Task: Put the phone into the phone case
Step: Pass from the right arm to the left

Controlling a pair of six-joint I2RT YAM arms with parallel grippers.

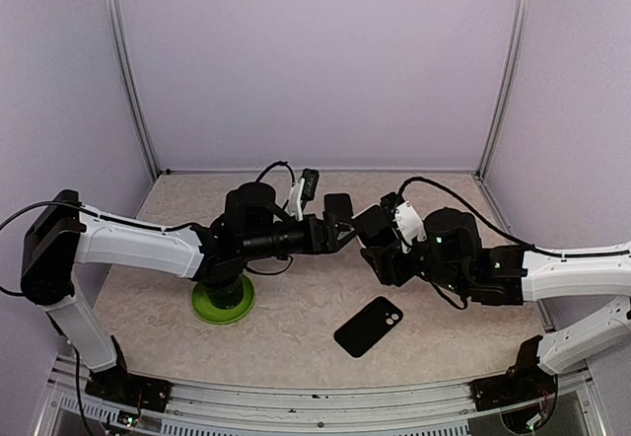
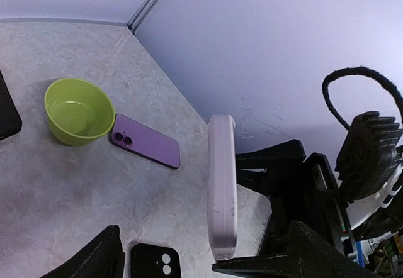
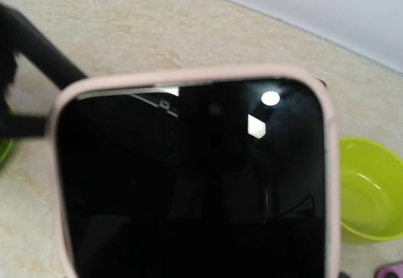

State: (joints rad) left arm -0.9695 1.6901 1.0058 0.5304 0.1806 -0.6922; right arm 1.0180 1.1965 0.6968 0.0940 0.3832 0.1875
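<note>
Starting at the left, my left gripper (image 1: 340, 227) hovers above the table (image 1: 296, 303), up and to the right of the green bowl (image 2: 79, 111). Its jaws are spread wide and hold nothing. Beside another green bowl, further right, a purple phone (image 2: 146, 141) lies face down. Nearer my bases than either bowl lies a black slab with camera holes (image 2: 155, 262); I cannot tell whether it is a phone or a case.

Further right of the first bowl, lifted off the table, the pink case (image 2: 221, 190) stands edge-on to my left wrist, reaching in between my spread left fingers. The phone (image 3: 189, 183) sits inside it. From my right wrist, dark glass fills the pink rim on the three sides I can see. The bottom edge is out of frame, so I cannot say it is seated all round.

Furthest from the first bowl is my right gripper (image 1: 377, 242), its jaws clamped on the case on the side turned away from that bowl.

I judge the pair to be light and stiff as a whole. The case lip looks soft and springy, and the glass slick and breakable. I would hold it by the long side edges, through the grippy case, and never pinch across the screen. Any corner not yet home wants gentle pressing, one at a time.
</note>
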